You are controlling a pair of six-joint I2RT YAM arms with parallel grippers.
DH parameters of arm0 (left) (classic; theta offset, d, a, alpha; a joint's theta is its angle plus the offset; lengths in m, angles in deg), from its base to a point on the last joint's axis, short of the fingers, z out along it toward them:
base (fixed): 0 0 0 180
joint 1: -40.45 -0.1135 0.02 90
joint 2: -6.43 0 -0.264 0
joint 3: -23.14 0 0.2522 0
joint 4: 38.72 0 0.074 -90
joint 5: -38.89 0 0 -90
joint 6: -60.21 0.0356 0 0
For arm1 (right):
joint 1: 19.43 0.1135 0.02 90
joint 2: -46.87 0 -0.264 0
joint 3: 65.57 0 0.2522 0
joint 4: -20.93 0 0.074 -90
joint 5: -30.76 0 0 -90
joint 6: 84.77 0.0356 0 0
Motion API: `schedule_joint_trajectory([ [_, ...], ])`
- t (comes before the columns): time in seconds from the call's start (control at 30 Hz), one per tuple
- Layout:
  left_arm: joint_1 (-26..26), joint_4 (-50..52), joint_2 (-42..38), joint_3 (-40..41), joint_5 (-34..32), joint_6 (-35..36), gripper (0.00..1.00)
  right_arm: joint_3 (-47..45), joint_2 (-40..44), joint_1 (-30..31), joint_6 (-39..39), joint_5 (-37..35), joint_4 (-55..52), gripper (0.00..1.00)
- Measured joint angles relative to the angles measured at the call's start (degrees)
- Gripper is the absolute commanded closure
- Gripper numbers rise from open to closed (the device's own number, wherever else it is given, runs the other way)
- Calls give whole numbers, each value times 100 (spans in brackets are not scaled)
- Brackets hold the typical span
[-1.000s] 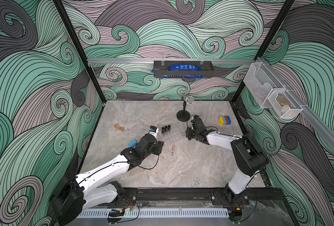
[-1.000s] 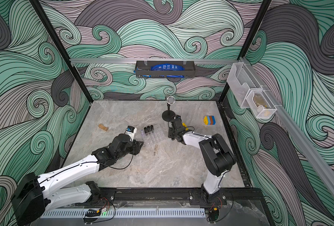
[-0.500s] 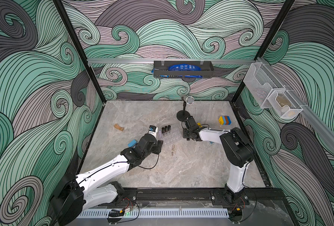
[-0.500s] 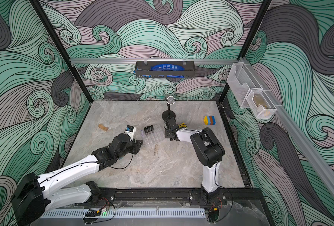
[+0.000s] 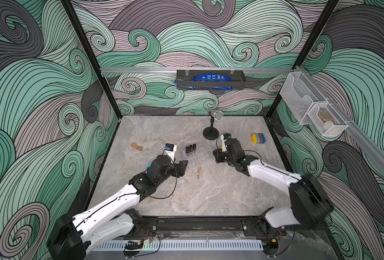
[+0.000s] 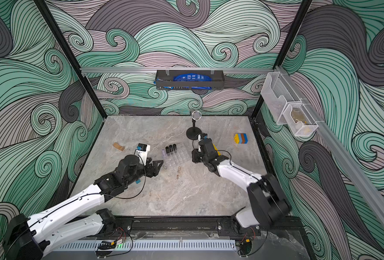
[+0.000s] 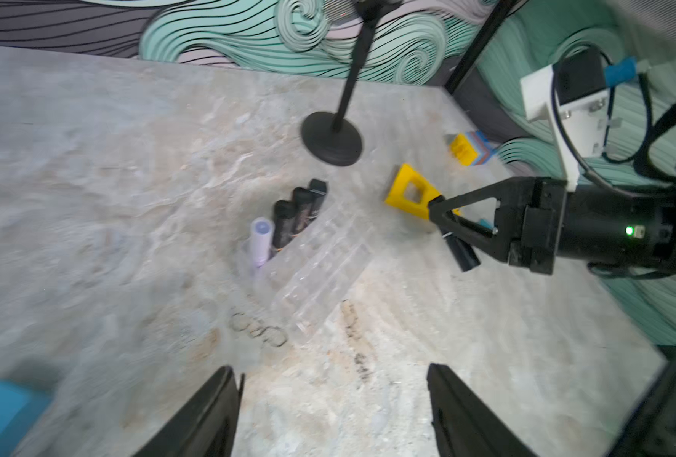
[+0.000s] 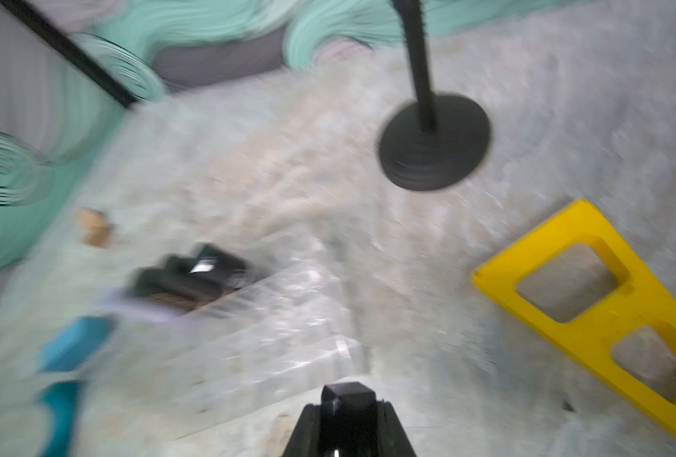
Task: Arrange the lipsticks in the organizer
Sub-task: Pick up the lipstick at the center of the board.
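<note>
The organizer (image 7: 320, 269), a clear grid tray, lies mid-table. Four lipsticks stand in the row of cells along one edge: the lilac lipstick (image 7: 260, 237) at the end nearest the left arm, with three black lipsticks (image 7: 302, 205) lined up close beside it. The fifth lipstick (image 7: 463, 253), also black, is off the table. It sticks out at a slant below the right gripper (image 7: 441, 219), whose jaws were about half open a second ago and have now clamped onto it. That gripper hangs just beside the organizer's edge on the robot's right. The yellow triangular frame (image 7: 407, 194) lies close behind it, and the microphone stand (image 5: 211, 135) is beyond.

Over the same second the left gripper (image 7: 330, 368) has spread its jaws wide. It holds nothing and hovers well above the table, just short of the organizer's near corner, with a blue block (image 7: 4, 407) beside it.

So the last pick looks done. What remains, I judge, is to carry the tube over a free cell next to the row and lower it upright — its slant in the grip and the hard-to-see cell walls are the risk.
</note>
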Motion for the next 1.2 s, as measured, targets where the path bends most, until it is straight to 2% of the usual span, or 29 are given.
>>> schedule_joint_trajectory([
  [0.1,162,-542,446,184,951,-341,30,-831,817,358,221,837,1174,87],
  [0.2,356,-887,997,197,1657,-527,32,-1403,1119,592,516,1381,2048,89],
  [0.43,446,-2065,1143,293,2524,-931,41,-1878,1165,785,1366,1987,3613,90],
  [0.57,446,-2697,1283,365,2828,-1156,52,-2129,1075,872,1799,2000,4371,90],
  [0.73,461,-3161,1335,455,3014,-1296,61,-2232,977,999,2124,1939,4822,89],
  [1.0,457,-3661,1370,546,3136,-1464,84,-2236,660,1158,2437,1567,5515,86],
  [1.1,420,-3729,1388,581,3132,-1499,95,-2236,509,1176,2522,1480,5709,79],
  [1.2,417,-3777,1309,678,3060,-1364,100,-2236,525,1211,2570,1453,5696,63],
])
